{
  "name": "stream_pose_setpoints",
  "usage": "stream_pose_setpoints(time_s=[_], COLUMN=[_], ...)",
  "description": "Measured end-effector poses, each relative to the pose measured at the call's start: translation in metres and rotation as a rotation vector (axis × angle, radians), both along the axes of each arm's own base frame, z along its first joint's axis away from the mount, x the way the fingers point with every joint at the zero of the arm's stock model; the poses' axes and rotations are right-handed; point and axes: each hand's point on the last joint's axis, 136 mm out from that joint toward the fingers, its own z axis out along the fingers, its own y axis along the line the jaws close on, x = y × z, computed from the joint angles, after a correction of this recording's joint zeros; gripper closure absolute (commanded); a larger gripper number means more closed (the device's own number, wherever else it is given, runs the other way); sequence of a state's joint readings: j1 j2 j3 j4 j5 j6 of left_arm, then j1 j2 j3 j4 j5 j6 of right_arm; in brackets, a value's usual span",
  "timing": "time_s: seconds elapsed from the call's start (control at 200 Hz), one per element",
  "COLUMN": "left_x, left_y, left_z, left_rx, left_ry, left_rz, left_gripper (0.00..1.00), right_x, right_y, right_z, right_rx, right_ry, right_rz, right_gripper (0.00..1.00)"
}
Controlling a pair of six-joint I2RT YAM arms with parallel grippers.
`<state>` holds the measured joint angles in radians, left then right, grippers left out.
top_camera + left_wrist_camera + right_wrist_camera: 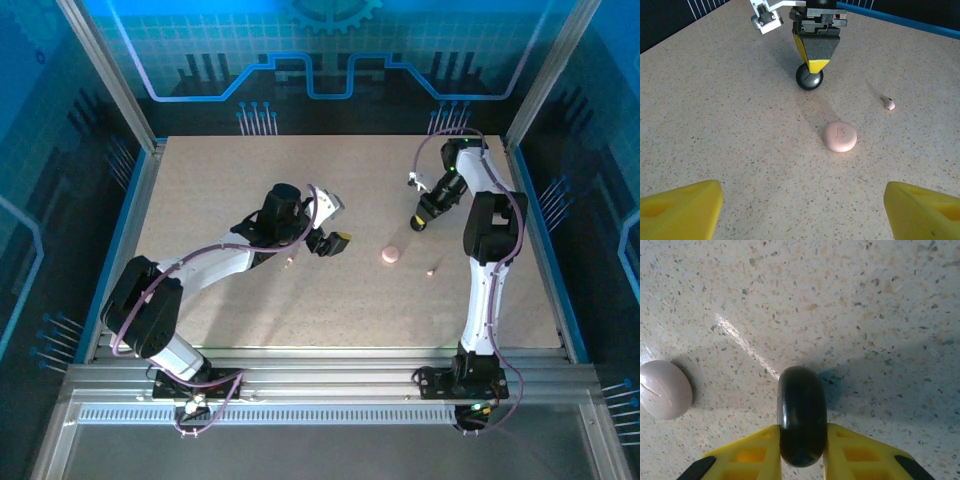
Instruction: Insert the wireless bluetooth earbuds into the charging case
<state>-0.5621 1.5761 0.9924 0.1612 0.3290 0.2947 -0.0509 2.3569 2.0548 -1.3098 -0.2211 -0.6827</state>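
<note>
The pale pink round charging case [389, 256] [840, 136] [664, 389] lies flat and closed on the table. One small earbud [432, 269] [887, 103] lies loose to its right. A second small pale piece [289, 262], likely the other earbud, lies below my left gripper. My right gripper [418, 222] [812, 67] [801, 432] points down behind the case, shut on a black round puck [809, 78] [801, 415] that stands on edge, touching the table. My left gripper [335, 228] [802, 200] is open wide, facing the case from the left with nothing between its yellow fingers [685, 205].
The speckled beige table [250, 180] is bounded by aluminium rails and blue walls. Open surface lies between the two arms and in front of the case.
</note>
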Motion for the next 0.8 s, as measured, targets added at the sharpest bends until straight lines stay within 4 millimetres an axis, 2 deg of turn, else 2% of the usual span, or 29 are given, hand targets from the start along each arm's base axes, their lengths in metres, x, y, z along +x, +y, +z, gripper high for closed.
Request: stream_pose_setpoints(time_s=[0.575, 0.8], left_x=[0.005, 0.005], left_y=[-0.003, -0.003], left_z=[-0.004, -0.003], left_rx=[0.005, 0.002], left_ry=[0.007, 0.008], left_rz=[0.000, 0.001], left_gripper=[0.16, 0.16], right_x=[0.006, 0.016], right_y=[-0.016, -0.017], right_z=[-0.011, -0.008], right_rx=[-0.007, -0.012], right_ry=[0.014, -0.018], right_rz=[-0.065, -0.092], right_gripper=[0.54, 0.52])
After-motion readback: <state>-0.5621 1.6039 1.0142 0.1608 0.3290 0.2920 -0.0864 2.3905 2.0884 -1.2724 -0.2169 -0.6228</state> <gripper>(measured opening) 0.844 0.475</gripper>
